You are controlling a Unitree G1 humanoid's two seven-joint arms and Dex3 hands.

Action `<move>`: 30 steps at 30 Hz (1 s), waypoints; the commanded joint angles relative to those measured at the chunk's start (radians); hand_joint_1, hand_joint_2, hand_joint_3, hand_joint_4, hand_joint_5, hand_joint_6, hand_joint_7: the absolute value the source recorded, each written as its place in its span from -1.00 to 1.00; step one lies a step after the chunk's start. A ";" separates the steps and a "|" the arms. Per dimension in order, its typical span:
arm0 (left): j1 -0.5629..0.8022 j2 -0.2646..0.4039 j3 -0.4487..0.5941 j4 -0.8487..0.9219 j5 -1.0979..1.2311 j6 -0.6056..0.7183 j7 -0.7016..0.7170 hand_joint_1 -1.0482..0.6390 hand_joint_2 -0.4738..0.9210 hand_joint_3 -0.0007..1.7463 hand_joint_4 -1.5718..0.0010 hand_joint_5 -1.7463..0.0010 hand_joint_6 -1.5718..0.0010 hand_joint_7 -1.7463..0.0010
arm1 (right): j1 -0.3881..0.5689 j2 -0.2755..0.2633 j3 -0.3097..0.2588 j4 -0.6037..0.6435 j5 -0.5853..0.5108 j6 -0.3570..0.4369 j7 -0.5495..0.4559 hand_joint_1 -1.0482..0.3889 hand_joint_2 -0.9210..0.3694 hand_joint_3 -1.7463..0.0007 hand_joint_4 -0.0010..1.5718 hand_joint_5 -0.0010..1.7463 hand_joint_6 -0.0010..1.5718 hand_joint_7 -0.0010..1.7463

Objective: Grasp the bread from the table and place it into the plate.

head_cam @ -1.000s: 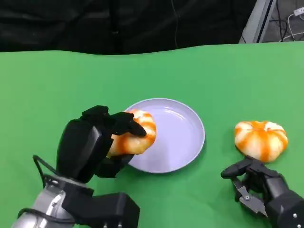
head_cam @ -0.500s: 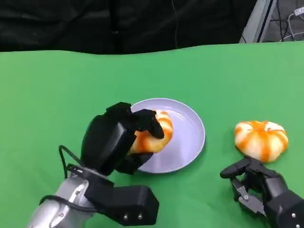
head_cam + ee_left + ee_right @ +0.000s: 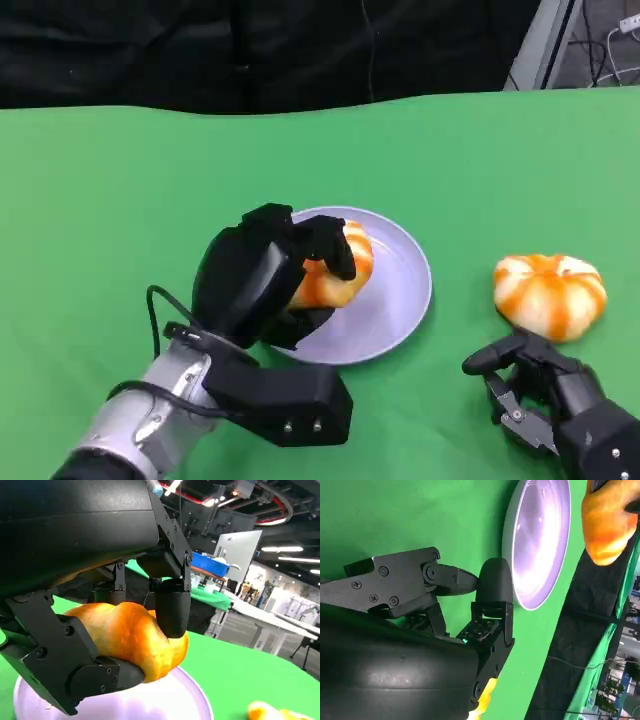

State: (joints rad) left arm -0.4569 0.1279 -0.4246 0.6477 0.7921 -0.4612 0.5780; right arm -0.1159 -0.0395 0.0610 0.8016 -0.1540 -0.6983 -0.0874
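Holding the bread (image 3: 335,272) in my left hand (image 3: 262,285), I am now carrying it over the middle of the lavender plate (image 3: 400,300), having moved it in from the plate's near-left rim over the past second. My fingers (image 3: 171,607) are wrapping it from above and below, and in the left wrist view the bread is hanging just above the plate's surface, not yet resting on it as far as I can judge. That is leaving only the lowering and release. My right hand (image 3: 545,395) is idling low on the green counter (image 3: 120,190), its fingers closed and holding nothing, near a second striped bun (image 3: 550,293). My left hand is covering much of the bread, so I cannot tell its underside from the head view.
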 commanded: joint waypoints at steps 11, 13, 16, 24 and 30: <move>-0.068 -0.026 0.006 0.150 -0.124 -0.103 -0.054 0.13 0.97 -0.92 -0.03 -0.24 -0.48 0.81 | 0.020 0.002 0.004 -0.001 0.002 0.024 0.005 0.05 -1.00 0.48 -0.09 1.00 -0.12 0.48; -0.066 -0.029 0.008 0.147 -0.144 -0.101 -0.083 0.05 0.99 -0.96 -0.07 0.03 -0.43 0.92 | 0.020 0.002 0.004 -0.001 0.003 0.024 0.006 0.05 -1.00 0.48 -0.09 1.00 -0.12 0.48; -0.062 -0.024 0.006 0.129 -0.153 -0.082 -0.115 -0.12 1.00 -0.94 -0.20 0.79 -0.24 0.99 | 0.020 0.000 0.005 0.000 0.001 0.024 0.006 0.05 -1.00 0.48 -0.08 1.00 -0.12 0.48; -0.025 0.009 0.000 0.014 -0.152 0.029 -0.282 -0.62 1.00 -0.53 0.32 1.00 0.34 1.00 | 0.023 0.000 0.004 -0.005 0.016 0.024 0.027 0.06 -1.00 0.48 -0.09 1.00 -0.13 0.48; 0.009 0.022 0.006 -0.070 -0.168 0.080 -0.355 -0.77 1.00 -0.36 0.48 1.00 0.46 1.00 | 0.026 -0.001 0.004 -0.010 0.013 0.027 0.026 0.06 -1.00 0.48 -0.08 1.00 -0.13 0.48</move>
State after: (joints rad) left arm -0.4651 0.1300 -0.4287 0.6043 0.6350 -0.3991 0.2422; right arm -0.1097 -0.0374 0.0633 0.7881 -0.1411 -0.6897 -0.0711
